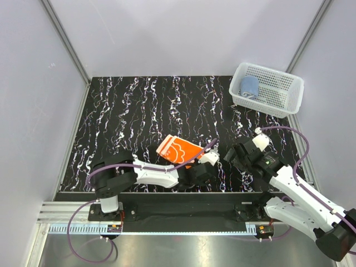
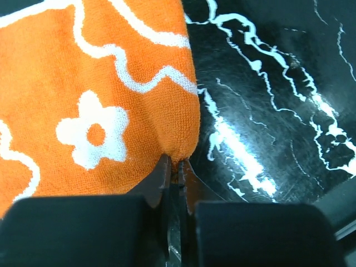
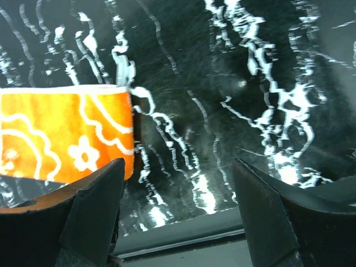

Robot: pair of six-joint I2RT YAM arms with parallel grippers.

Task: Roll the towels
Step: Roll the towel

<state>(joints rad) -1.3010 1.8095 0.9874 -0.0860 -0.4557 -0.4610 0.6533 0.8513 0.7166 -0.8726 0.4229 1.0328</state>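
Observation:
The orange towel [image 1: 178, 149] with a white flower pattern lies folded on the black marbled table [image 1: 139, 111], near its front edge. My left gripper [image 1: 192, 165] is shut on that towel's near corner; in the left wrist view the two jaws pinch the orange cloth [image 2: 111, 94] at its lower right tip, where the gripper [image 2: 177, 162] meets it. My right gripper [image 1: 232, 156] stands open just right of the towel with nothing between its fingers; its wrist view shows the orange towel [image 3: 61, 133] to the left of the gripper [image 3: 178, 167]. A rolled light blue towel [image 1: 249, 85] sits in the basket.
A white mesh basket [image 1: 278, 103] stands at the back right corner of the table. Grey walls close in the left, back and right sides. The table's front edge [image 3: 183, 228] runs close under the right gripper.

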